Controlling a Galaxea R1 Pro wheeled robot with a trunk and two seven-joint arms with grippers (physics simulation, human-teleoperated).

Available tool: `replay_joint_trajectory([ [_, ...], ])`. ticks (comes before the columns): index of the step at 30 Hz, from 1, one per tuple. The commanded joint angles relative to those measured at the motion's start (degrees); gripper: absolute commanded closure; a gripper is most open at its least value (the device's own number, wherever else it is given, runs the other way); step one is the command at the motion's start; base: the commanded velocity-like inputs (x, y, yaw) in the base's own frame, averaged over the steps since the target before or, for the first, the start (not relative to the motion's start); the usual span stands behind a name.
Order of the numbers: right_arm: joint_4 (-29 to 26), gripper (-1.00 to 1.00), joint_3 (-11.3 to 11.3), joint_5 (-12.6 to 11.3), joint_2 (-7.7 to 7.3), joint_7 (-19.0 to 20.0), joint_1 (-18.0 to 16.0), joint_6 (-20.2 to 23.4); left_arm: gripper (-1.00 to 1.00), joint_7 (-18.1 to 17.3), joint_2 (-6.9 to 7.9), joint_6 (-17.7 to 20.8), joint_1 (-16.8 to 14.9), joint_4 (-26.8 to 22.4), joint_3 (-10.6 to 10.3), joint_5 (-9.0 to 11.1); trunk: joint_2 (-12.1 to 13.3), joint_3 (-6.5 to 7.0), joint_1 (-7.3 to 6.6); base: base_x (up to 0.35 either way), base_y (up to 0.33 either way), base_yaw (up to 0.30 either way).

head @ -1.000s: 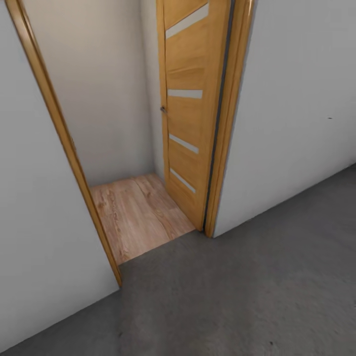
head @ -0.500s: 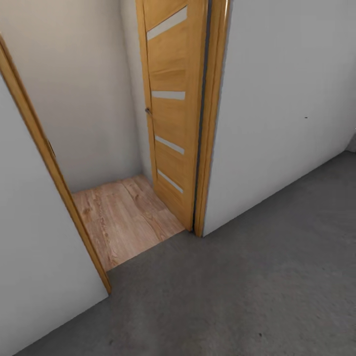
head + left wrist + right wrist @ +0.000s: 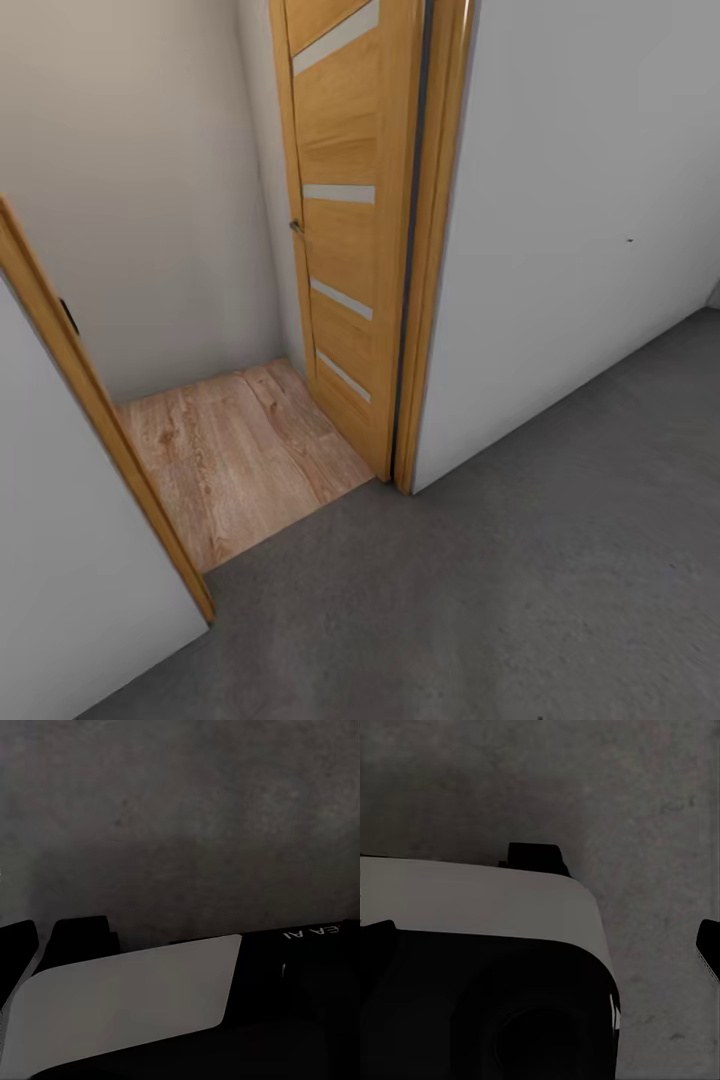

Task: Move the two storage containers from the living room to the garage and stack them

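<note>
The head view looks down at an open doorway. A wooden door [image 3: 345, 230] with four pale horizontal strips stands swung inward at about 12 o'clock, its edge against the right side of the door frame [image 3: 432, 250]. Through the opening lies light wood-plank flooring [image 3: 235, 455], running from the middle toward 9 o'clock, with a plain pale inner wall [image 3: 140, 190] behind it. A white wall [image 3: 590, 200] fills the area from 1 to 3 o'clock. The floor [image 3: 520, 590], dark grey mottled concrete, spreads from 3 through 6 o'clock and meets the planks at the threshold. This concrete marks the garage side.

Both wrist views look down on the same grey concrete [image 3: 187, 817], above white and black parts of the robot's body [image 3: 480, 919]. Neither view makes clear how far either hand is open; I cannot tell. No orange-red bin appears here.
</note>
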Motion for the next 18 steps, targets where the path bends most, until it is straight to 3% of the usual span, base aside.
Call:
replay_joint_trajectory([
  [1, 0.17, -1.00, 0.48, -0.52, 0.04, -0.06, -0.06, -0.31, -1.00, -0.10, 0.01, -0.14, -0.04, 0.07, -0.31, 0.23, -0.02, -0.05, 0.02, 0.263, 0.000, 0.000],
  [18, 0.14, -1.00, 0.48, -0.52, 0.02, -0.07, -0.06, -0.38, -1.00, -0.08, 0.10, -0.05, -0.04, 0.08, -0.30, 0.23, -0.02, -0.05, 0.02, 0.316, 0.000, 0.000],
])
